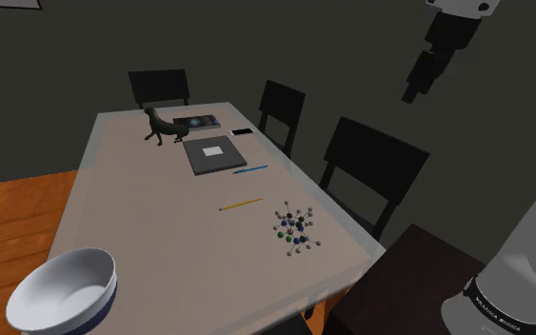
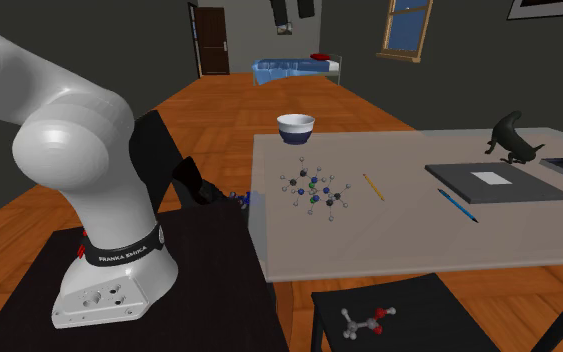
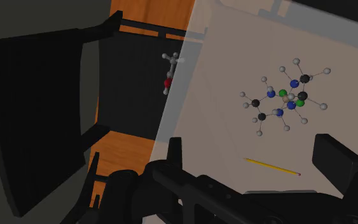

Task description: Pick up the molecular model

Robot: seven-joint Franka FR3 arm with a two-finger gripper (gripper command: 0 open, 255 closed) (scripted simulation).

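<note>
The molecular model (image 1: pixel 296 231), a cluster of black, blue, green and grey balls on thin sticks, lies on the pale table (image 1: pixel 132 209) near the edge closest to the stand. It also appears in the second exterior view as the molecular model (image 2: pixel 314 188) and in the wrist view as the molecular model (image 3: pixel 289 98), ahead of the fingers. My gripper (image 3: pixel 254 159) is open and holds nothing. It hangs high above the table, the gripper (image 1: pixel 413 84) well apart from the model. A smaller red and grey molecule (image 3: pixel 170 71) rests on a dark chair seat beside the table.
A yellow pencil (image 1: pixel 240 204) lies just beyond the model, then a blue pen (image 1: pixel 250 169) and a grey book (image 1: pixel 215 155). A dark animal figure (image 1: pixel 161 127) stands at the far end. A white bowl (image 1: pixel 66 285) sits at the table's corner. Black chairs (image 1: pixel 370 171) line the side.
</note>
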